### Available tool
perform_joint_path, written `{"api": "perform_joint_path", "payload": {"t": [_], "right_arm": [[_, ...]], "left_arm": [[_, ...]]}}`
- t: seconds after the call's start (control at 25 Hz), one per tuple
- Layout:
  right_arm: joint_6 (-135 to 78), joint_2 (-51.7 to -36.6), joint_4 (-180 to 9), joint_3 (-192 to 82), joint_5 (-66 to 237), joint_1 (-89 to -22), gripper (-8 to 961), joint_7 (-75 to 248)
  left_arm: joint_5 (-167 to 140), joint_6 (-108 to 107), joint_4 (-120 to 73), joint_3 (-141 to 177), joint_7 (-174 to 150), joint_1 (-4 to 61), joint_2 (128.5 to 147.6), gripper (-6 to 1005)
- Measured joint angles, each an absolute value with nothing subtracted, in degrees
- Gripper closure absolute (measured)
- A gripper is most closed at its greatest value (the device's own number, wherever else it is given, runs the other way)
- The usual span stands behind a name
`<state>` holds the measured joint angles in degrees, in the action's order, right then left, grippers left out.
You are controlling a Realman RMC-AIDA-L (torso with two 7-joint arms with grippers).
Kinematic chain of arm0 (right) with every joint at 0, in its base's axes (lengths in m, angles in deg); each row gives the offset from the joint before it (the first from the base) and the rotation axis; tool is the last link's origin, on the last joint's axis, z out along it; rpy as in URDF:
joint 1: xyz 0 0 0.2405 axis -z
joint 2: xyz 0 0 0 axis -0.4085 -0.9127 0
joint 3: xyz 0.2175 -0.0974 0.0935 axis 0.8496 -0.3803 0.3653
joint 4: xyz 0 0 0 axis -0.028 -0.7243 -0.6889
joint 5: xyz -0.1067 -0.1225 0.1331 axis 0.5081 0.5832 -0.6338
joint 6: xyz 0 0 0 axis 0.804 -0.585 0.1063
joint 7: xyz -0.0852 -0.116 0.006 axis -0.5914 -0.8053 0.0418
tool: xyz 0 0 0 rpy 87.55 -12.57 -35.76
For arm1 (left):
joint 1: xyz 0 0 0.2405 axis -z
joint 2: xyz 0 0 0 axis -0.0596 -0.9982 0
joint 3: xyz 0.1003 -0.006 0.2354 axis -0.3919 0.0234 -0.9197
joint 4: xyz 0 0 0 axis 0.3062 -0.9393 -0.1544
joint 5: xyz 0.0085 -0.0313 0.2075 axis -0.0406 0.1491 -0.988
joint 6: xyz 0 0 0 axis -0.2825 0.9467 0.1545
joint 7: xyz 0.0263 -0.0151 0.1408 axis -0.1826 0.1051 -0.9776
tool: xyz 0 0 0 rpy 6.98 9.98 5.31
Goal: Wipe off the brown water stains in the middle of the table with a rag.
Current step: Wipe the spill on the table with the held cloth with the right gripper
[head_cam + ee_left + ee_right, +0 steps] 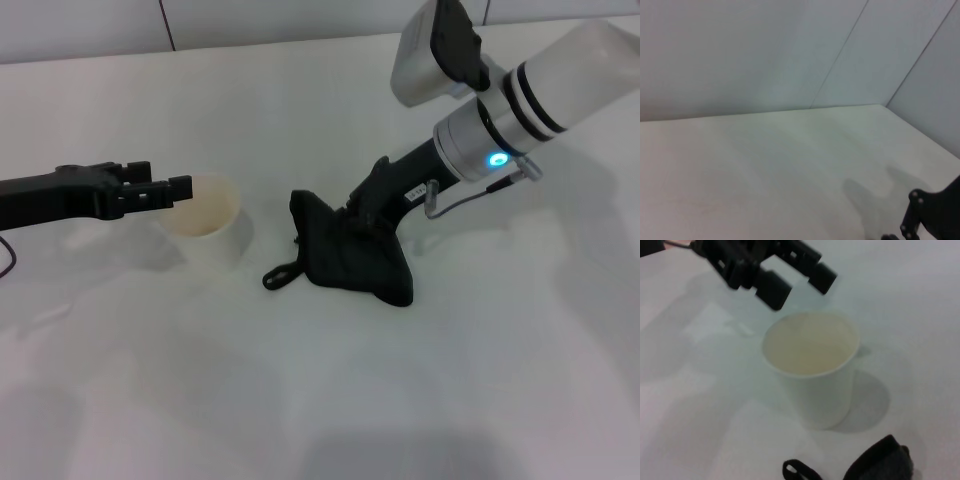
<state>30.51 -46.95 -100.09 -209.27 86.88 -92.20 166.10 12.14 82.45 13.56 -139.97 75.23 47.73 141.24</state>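
Observation:
A black rag (350, 255) lies crumpled in the middle of the white table (420, 400), with a loop strap (283, 274) sticking out. My right gripper (365, 215) reaches down from the right and is shut on the rag's top, pressing it to the table. No brown stain shows; the rag may cover it. The rag's edge also shows in the right wrist view (880, 460). My left gripper (165, 190) is open and empty, hovering at the rim of a white paper cup (205, 225); it also shows in the right wrist view (797, 285).
The empty paper cup (812, 365) stands upright left of the rag, about a hand's width away. A tiled wall (790, 50) runs along the table's far edge. A thin cable (8, 255) hangs by the left arm.

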Motion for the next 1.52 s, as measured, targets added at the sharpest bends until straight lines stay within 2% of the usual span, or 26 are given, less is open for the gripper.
{"api": "perform_joint_path", "payload": {"t": [0.68, 1.2, 1.52], "right_arm": [[32.0, -46.51, -104.5, -209.5, 84.1, -93.5, 832, 166.2], [39.6, -46.83, -103.8, -209.5, 87.8, -92.9, 832, 166.3], [33.8, -47.15, -97.3, -209.4, 87.5, -93.0, 832, 166.3]], "left_arm": [[11.8, 82.4, 13.6, -140.0, 75.2, 47.7, 141.06, 123], [11.8, 82.4, 13.6, -140.0, 75.2, 47.7, 140.82, 123], [11.8, 82.4, 13.6, -140.0, 75.2, 47.8, 140.83, 123]]}}
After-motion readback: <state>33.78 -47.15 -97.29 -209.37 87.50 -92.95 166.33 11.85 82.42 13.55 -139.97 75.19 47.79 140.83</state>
